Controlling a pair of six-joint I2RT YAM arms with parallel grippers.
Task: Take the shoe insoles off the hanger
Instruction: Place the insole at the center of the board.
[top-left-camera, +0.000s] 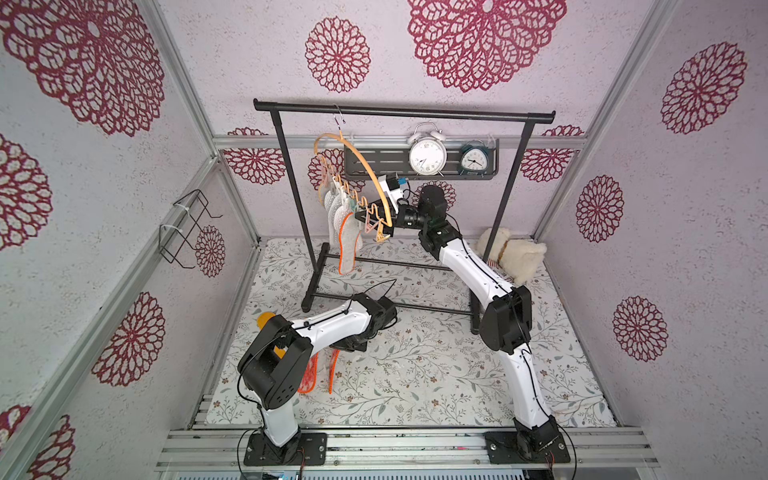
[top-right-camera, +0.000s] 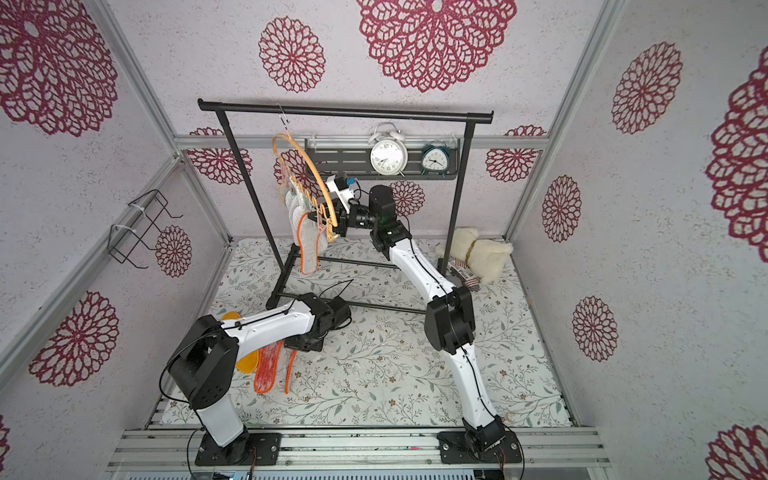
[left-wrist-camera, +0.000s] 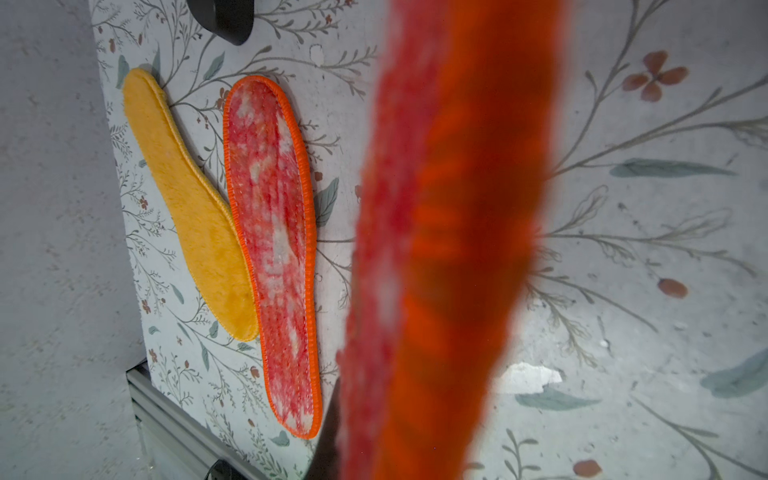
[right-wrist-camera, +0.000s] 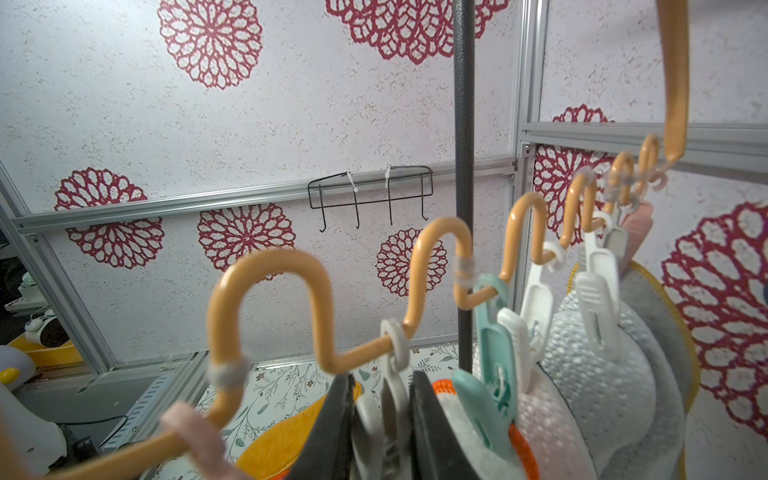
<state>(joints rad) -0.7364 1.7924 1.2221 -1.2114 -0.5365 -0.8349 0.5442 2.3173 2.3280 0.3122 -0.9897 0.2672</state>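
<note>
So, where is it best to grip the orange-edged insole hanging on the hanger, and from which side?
Probably its free lower end: the orange-edged insole hangs straight down from the hanger, pinned only at the top, flat and thin. Come from the robot's side, low down, with the jaws across its two flat faces.

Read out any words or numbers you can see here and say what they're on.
"Place", after a word too small to be sure of: striped tag beside the plush toy.
White alarm clock: dial numerals, too blurred to read.
Teal alarm clock: numerals too small.
No other text shows.
</note>
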